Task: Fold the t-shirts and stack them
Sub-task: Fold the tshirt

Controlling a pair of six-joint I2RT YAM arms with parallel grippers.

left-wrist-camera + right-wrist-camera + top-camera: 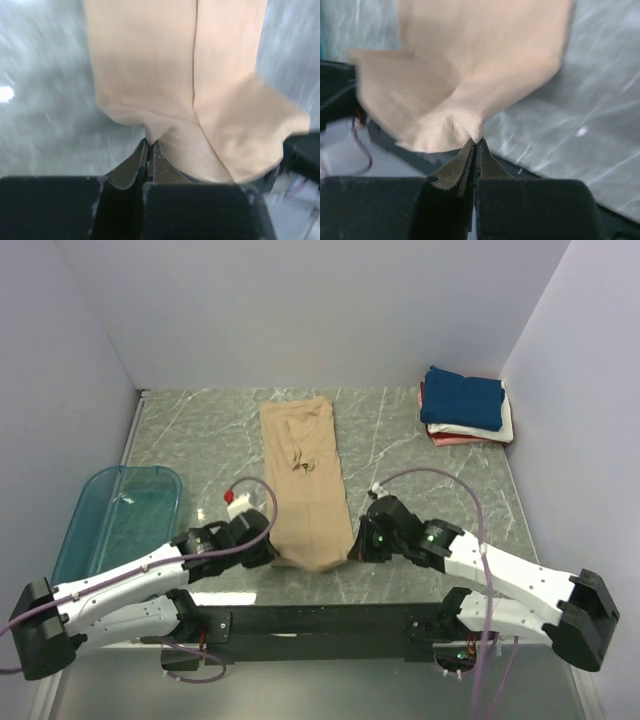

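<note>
- We see the marbled desk [420, 500] carrying everything, walled in on three sides
- The tan t-shirt [305, 480] lies along the middle of the desk as a long narrow strip with its sides already folded in, running from the far edge to the near edge; we judge the lengthwise fold done and the crosswise folds not yet made
- A translucent teal tub [130, 475] sits at the near left, beside the left arm and clear of the shirt
- The folded stack [465, 405] waits in the far right corner, navy on top with white and pinkish red under it, well apart from the tan shirt; that shirt has yet to join it
- The left fingers [148, 150] are pressed together, pinching the near left corner of the tan hem
- The right fingers [474, 150] are likewise closed tight on the near right corner
- Nothing lies between the raised hem and the far end, so we judge the fold path free
</note>
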